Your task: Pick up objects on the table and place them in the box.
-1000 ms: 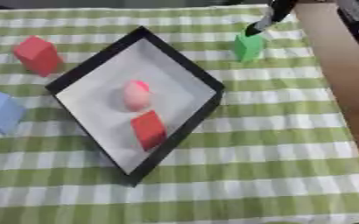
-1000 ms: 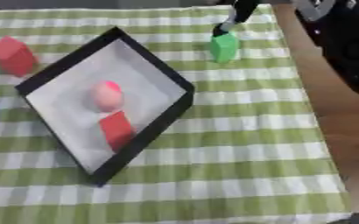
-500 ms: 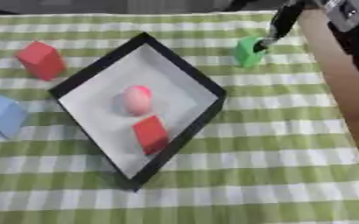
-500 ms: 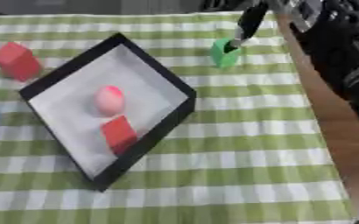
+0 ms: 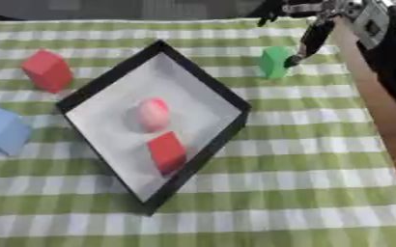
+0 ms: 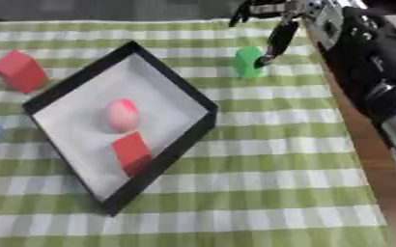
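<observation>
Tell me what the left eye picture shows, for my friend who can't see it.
The robot hand reaches down from the top right, a fingertip at the green block on a green-striped tablecloth. A black-rimmed box holds a pink egg-shaped thing and a red block; another red block and a blue block wait left.

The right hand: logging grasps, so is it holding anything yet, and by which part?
Nothing is held. The right hand reaches down with a finger at the green block's right side; no fingers curl round it.

A green-and-white checked tablecloth point(image 5: 303, 159) covers the table, whose brown edge point(image 5: 386, 120) shows at the right
</observation>
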Tool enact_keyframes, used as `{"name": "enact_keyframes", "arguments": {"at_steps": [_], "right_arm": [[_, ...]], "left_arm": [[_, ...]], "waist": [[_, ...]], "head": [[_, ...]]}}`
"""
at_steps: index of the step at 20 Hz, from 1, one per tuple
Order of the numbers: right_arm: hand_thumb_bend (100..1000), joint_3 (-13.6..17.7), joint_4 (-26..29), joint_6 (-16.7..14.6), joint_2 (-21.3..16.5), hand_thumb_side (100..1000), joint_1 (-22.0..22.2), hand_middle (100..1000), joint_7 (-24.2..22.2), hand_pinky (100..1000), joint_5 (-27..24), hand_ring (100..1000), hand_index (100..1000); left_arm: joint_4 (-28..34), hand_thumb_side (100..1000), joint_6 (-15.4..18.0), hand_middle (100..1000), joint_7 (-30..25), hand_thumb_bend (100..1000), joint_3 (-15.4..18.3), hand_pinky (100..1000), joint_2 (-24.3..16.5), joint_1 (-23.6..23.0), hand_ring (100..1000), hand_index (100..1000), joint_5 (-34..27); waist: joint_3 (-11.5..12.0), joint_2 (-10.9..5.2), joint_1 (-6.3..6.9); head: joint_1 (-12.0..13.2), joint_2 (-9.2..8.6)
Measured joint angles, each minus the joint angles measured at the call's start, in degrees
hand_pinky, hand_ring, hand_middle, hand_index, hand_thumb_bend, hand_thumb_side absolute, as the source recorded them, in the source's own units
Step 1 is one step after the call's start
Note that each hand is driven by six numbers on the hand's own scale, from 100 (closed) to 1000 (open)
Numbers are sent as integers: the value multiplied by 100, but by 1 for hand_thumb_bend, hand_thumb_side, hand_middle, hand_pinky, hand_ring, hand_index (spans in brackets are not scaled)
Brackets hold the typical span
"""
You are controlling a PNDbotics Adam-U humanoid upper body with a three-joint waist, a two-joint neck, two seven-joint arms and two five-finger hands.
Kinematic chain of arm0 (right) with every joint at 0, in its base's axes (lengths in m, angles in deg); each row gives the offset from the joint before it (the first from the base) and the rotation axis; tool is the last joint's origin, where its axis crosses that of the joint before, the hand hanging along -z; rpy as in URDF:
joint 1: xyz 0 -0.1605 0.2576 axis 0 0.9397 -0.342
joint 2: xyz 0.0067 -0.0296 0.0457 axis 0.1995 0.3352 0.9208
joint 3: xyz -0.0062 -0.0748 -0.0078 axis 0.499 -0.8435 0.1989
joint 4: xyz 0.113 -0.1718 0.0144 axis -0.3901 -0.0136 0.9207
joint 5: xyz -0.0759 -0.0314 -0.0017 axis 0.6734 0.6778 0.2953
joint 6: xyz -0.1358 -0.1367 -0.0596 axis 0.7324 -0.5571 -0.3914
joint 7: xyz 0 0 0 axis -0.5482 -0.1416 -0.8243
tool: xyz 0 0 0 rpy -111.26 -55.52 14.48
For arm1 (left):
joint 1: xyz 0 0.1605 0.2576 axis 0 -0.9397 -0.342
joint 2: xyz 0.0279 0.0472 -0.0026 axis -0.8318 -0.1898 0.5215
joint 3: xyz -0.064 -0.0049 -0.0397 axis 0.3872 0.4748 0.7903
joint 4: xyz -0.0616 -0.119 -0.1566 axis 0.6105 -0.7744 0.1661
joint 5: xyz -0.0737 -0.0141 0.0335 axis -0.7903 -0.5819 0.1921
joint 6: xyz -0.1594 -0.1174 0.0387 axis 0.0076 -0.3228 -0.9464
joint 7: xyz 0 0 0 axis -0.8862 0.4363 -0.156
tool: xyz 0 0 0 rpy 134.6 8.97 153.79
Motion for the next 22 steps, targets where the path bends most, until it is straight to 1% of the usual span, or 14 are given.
{"name": "enact_keyframes", "arguments": {"at_steps": [4,9,13,16,22], "right_arm": [[561,49,-126,-52,42,148,1,871,84,884,213,892,905],[555,92,-304,-130,138,140,13,834,186,876,446,870,898],[544,130,-443,-177,222,133,56,801,268,865,627,846,878],[521,162,-524,-211,270,113,58,767,313,854,724,824,847],[480,203,-624,-120,308,100,80,725,473,832,880,792,815]], "left_arm": [[0,767,0,790,0,312,0,803,0,5,889,851,-1],[0,768,0,791,-1,312,-1,803,0,23,889,850,-8],[0,769,0,791,-1,311,-2,803,1,41,889,850,-22],[0,769,0,791,-2,311,-2,803,2,43,890,850,-24],[0,768,0,791,-2,310,-3,803,3,45,890,850,-32]], "waist": [[9,2,0],[33,12,0],[48,28,0],[56,30,0],[56,33,0]], "head": [[0,0],[-2,0],[-5,2],[-20,7],[-44,12]]}}
